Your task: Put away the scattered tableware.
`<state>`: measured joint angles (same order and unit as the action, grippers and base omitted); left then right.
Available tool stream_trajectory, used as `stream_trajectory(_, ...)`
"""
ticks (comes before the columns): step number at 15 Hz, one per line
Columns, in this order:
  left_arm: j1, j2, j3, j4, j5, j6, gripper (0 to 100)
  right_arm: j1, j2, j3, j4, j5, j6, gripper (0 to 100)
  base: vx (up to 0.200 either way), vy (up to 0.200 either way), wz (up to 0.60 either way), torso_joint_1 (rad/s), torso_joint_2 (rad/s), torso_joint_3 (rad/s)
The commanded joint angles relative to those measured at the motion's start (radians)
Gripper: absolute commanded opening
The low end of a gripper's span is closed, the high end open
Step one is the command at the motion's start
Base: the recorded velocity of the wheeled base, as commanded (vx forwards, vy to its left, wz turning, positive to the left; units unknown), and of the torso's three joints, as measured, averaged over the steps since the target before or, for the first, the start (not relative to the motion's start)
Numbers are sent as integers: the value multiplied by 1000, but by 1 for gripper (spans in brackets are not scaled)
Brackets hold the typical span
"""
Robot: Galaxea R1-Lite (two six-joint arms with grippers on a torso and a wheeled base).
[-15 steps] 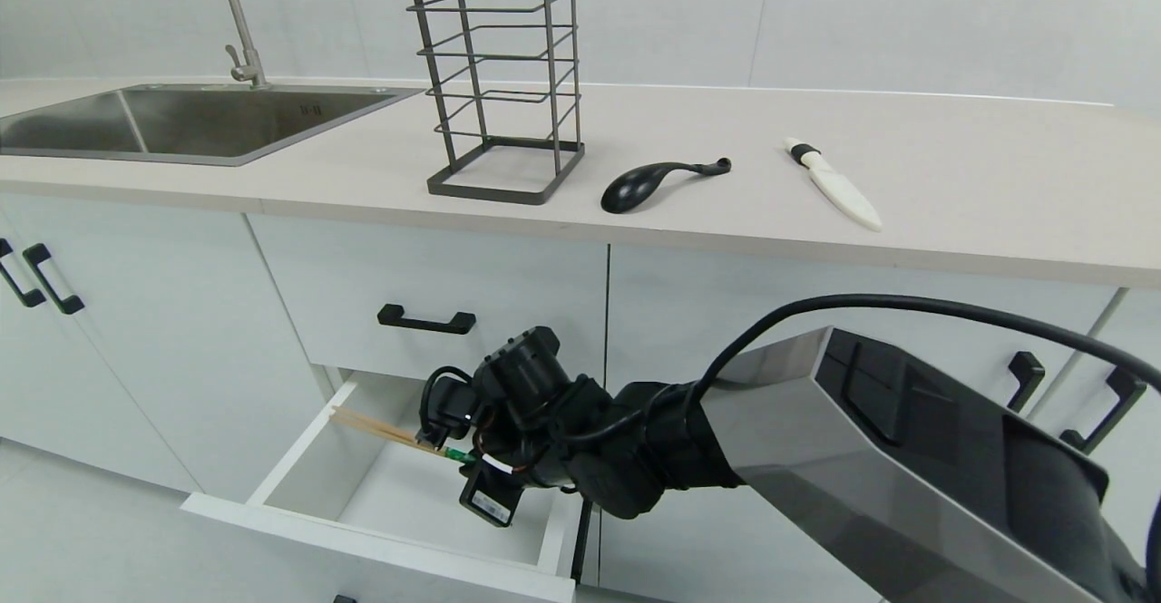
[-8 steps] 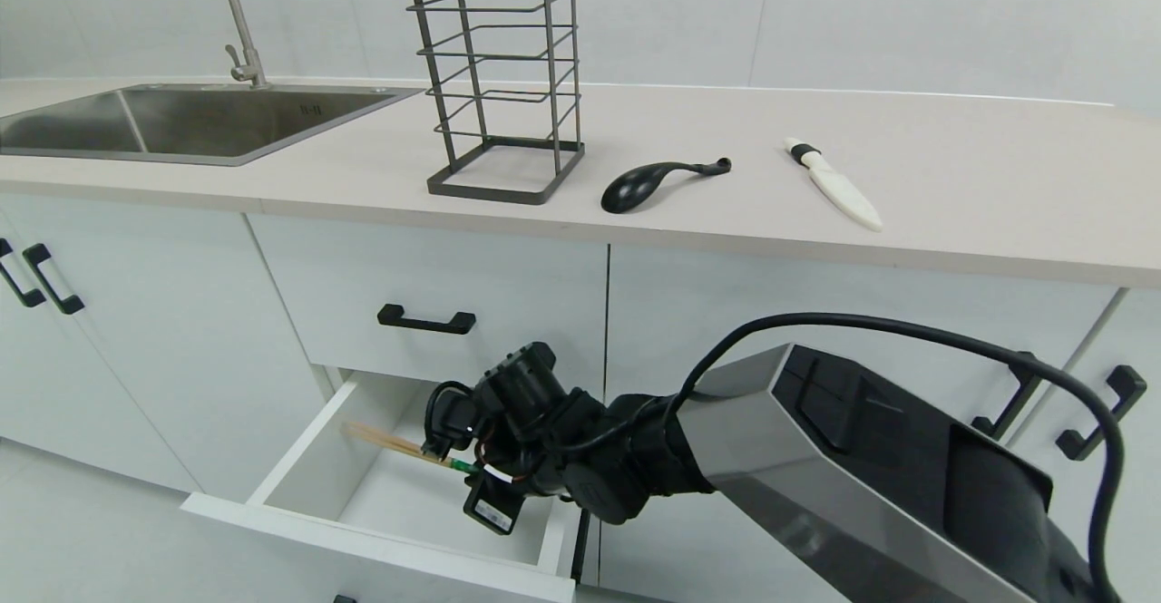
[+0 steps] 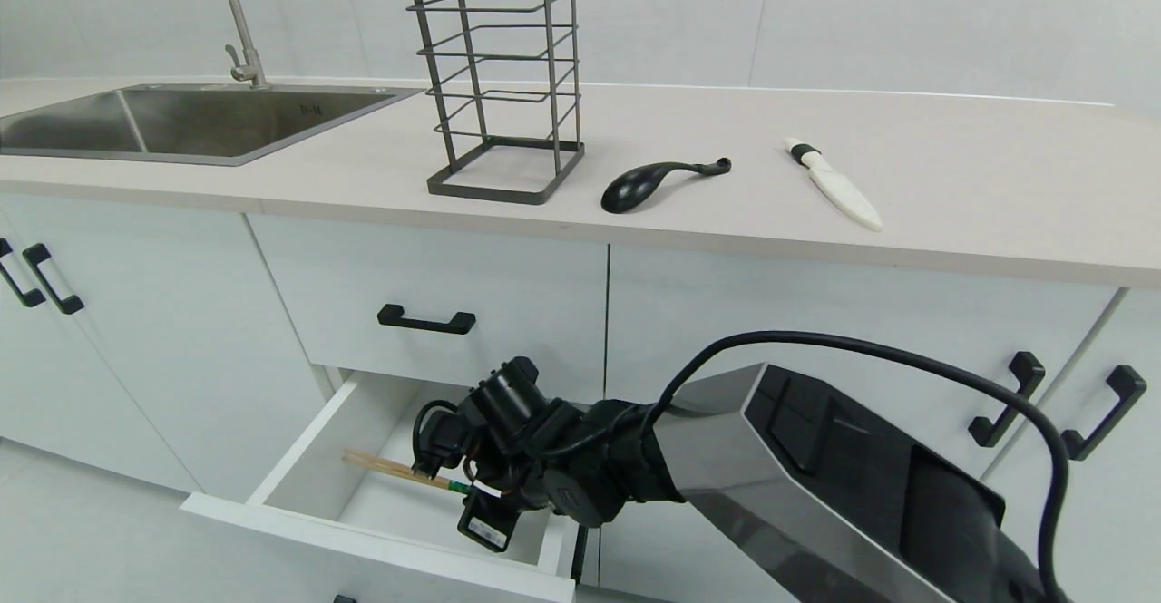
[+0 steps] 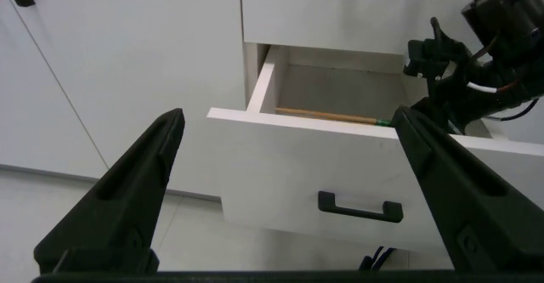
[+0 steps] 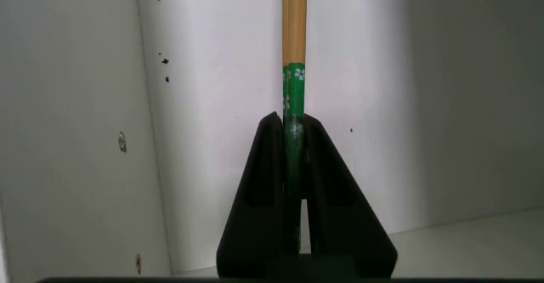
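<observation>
over the open drawer (image 3: 381,544), right gripper (image 3: 453,483) pinches chopsticks (image 3: 390,469); best lowered flat before letting go.

The chopsticks (image 5: 293,28) pinched in my right gripper (image 5: 293,126) are smooth bare bamboo with a painted green band, and my fingers (image 5: 265,177) are matt black. The drawer (image 5: 212,79) wall is matt white with dark specks. The spoon (image 3: 639,184) is glossy black, probably plastic.
</observation>
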<state>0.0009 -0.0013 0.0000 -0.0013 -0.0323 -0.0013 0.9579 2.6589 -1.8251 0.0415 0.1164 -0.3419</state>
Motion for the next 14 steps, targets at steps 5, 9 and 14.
stream_trajectory(5,1,1,0,0,0,0,100,36,79,-75,0,0,9,0,0,0,0,0,0,0)
stream_trajectory(9,1,1,0,0,0,0,100,41,90,-106,-11,0,11,100,0,0,0,0,0,0)
stream_trajectory(14,1,1,0,0,0,0,100,58,3,-118,-14,-23,12,100,0,0,0,0,0,0)
